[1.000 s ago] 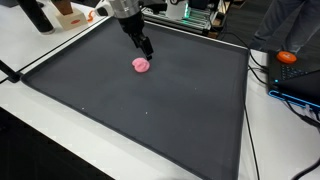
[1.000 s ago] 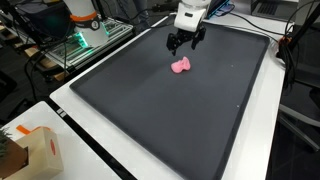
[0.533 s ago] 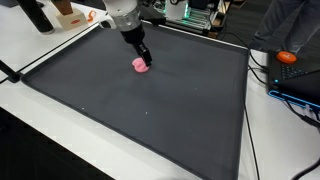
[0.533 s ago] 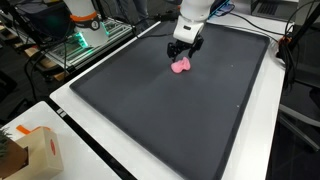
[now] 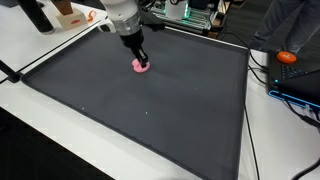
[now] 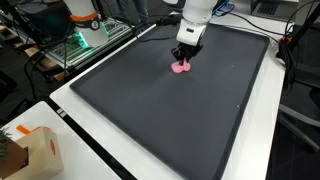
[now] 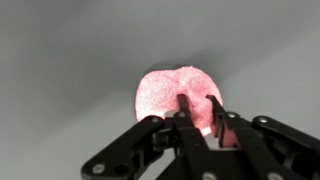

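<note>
A small pink soft lump (image 5: 143, 69) (image 6: 180, 69) lies on the black mat (image 5: 150, 120) (image 6: 140, 110), toward its far side. My gripper (image 5: 141, 62) (image 6: 183, 61) points straight down onto it. In the wrist view the lump (image 7: 160, 92) fills the middle, and the gripper (image 7: 198, 101) has its two black fingers drawn close together. They pinch the lump's near right part, with pink showing between and around them. The underside of the lump is hidden.
White table borders surround the mat. An orange object (image 5: 287, 57) and blue gear (image 5: 300, 88) with cables sit beside one edge. A cardboard box (image 6: 28, 150) stands at a near corner, and a green-lit device (image 6: 78, 42) beyond another side.
The gripper came down from just above the pink lump onto it, and its fingers drew in from wide apart to a narrow pinch on the lump.
</note>
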You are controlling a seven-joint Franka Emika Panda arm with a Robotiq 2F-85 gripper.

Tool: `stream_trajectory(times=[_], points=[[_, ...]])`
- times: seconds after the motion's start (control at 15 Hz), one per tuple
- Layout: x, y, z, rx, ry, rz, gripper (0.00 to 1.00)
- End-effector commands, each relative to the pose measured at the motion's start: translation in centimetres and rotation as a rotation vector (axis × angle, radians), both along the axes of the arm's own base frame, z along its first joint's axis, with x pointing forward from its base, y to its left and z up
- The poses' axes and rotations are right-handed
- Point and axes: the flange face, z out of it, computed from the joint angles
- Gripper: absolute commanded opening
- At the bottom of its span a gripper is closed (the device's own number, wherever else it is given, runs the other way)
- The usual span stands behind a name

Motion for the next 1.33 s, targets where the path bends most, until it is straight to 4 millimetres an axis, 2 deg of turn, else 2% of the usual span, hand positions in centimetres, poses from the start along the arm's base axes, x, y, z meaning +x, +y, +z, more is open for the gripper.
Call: stream_trajectory(times=[0.0, 0.13, 0.33, 0.6, 0.67, 0.73, 0.87, 1.27], points=[[0.3, -0.1, -0.8, -0.039, 0.006, -0.002, 0.0], [0.3, -0.2, -1.0, -0.053, 0.009, 0.0, 0.03], [0.2, -0.2, -1.5, -0.069, 0.021, -0.001, 0.01], [0.2, 0.1, -0.6, -0.052, 0.029, 0.008, 0.01], [0.2, 0.1, -0.3, -0.05, 0.027, 0.002, 0.29], [0.2, 0.1, 0.1, -0.037, 0.026, 0.006, 0.3], [0.0, 0.1, 0.8, -0.008, 0.041, 0.005, 0.41], [-0.1, -1.0, 4.0, 0.069, 0.066, -0.073, 0.89]])
